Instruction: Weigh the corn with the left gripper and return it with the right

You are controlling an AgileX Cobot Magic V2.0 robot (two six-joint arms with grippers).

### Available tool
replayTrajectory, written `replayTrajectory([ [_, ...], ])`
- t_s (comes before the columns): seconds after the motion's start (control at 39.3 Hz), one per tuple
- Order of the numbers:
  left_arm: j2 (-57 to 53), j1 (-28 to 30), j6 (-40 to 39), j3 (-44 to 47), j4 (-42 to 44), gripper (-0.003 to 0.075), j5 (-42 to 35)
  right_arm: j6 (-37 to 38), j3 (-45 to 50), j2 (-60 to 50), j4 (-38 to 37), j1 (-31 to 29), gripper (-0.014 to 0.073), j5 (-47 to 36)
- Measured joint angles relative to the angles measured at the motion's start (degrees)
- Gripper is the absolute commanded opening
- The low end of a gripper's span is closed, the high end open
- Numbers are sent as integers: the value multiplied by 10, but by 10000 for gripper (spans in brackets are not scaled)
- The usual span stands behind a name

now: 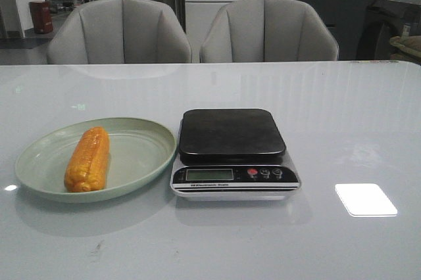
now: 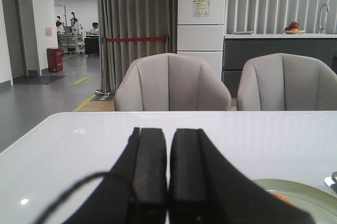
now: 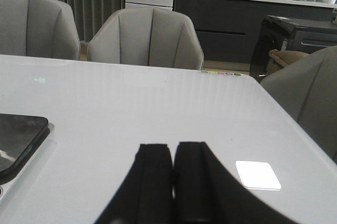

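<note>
Nearest the front camera: bare glossy white table (image 1: 197,247), lower frame, with a bright rectangular light reflection (image 1: 366,199) at lower right.

Scale (image 1: 235,155) sits at frame centre, black platform on top bare, display and three buttons facing the camera.

Pale green plate (image 1: 141,148) at left centre, its rim just beside the scale's left edge; I cannot tell if they touch. The corn (image 1: 88,159) lies in the plate, left of its middle, long axis running roughly toward the camera. It is the only item in the plate.

Left gripper (image 2: 168,176): fingers pressed together, nothing between them, above the table with the plate rim at lower right of its wrist view.

Right gripper (image 3: 174,182): fingers pressed together, holding nothing; a corner of the scale platform shows at left of its view.

Open room: wide bare tabletop right of the scale and behind both items. Far table edge runs across the upper frame, with two grey chairs (image 1: 118,30) behind it.
</note>
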Motion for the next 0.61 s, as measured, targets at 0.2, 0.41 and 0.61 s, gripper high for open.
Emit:
replayTrajectory([
  [0.2,0,0,0,0,0,113,-1,12,0,-1,-1,-1,155,0],
  [0.41,0,0,0,0,0,114,-1,14,0,-1,-1,-1,155,0],
  [0.61,0,0,0,0,0,114,-1,16,0,-1,-1,-1,155,0],
])
